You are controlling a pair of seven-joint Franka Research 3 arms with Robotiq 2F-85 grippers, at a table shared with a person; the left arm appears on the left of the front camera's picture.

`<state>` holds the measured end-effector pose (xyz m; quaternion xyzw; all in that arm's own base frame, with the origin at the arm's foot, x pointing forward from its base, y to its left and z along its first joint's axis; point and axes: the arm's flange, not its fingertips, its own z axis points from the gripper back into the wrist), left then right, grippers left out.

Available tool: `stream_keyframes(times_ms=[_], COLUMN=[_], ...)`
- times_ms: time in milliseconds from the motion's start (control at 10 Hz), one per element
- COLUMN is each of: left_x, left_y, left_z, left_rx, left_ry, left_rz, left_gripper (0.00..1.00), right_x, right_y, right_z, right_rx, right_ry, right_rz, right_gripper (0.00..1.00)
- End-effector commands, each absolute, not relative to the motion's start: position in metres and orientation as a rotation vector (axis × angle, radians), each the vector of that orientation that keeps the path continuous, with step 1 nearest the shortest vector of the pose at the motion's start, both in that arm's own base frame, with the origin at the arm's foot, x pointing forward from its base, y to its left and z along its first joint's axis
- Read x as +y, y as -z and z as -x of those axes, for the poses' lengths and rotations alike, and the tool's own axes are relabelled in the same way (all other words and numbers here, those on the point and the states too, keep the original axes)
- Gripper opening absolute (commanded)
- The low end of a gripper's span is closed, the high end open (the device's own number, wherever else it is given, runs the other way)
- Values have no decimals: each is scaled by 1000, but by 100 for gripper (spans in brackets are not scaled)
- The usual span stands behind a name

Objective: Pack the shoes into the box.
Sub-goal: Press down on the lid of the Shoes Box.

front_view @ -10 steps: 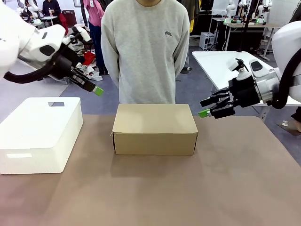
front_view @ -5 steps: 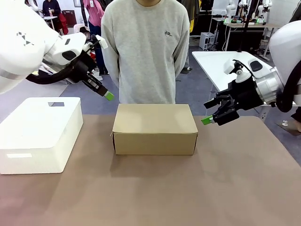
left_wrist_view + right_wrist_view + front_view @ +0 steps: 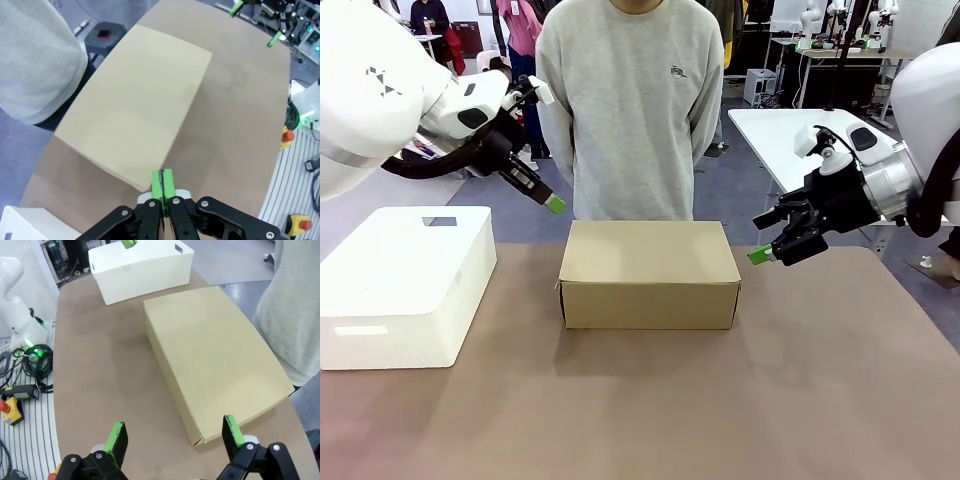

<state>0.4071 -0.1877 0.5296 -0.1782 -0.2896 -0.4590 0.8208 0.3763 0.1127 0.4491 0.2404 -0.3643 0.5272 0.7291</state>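
— Sitting shut in the middle of our table (image 3: 840, 400), the box (image 3: 649, 270) has its lid down, just in front of the person (image 3: 630, 110); the shoes may be inside, we can't tell.

— And our grippers? The left gripper (image 3: 554, 203) has swung in from over the white plastic bin (image 3: 405, 280) toward the box's far left corner, fingers pressed together, empty.

— The right gripper (image 3: 762, 252) shifted slightly too — fingers spread, holding nothing. We judge we're closing in on the lid.
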Motion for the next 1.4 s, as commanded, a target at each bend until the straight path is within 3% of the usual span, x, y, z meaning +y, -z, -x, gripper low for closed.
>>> stream_keyframes(times_ms=[0,400,900,1300], left_x=[-186,-219,-265,-295], left_y=[-530,-526,-511,-492], left_z=[-404,-432,-471,-497], left_rx=[-617,-593,-479,-441], left_ry=[972,820,768,738], left_rz=[382,341,324,321], left_gripper=[0,0,0,0], right_x=[113,131,137,135], right_y=[-449,-485,-512,-516], right_z=[-376,-358,-333,-322], right_rx=[-802,-797,-752,-870], right_ry=[-1163,-899,-850,-813], right_rz=[-528,-401,-273,-227], right_gripper=[100,100,100,100])
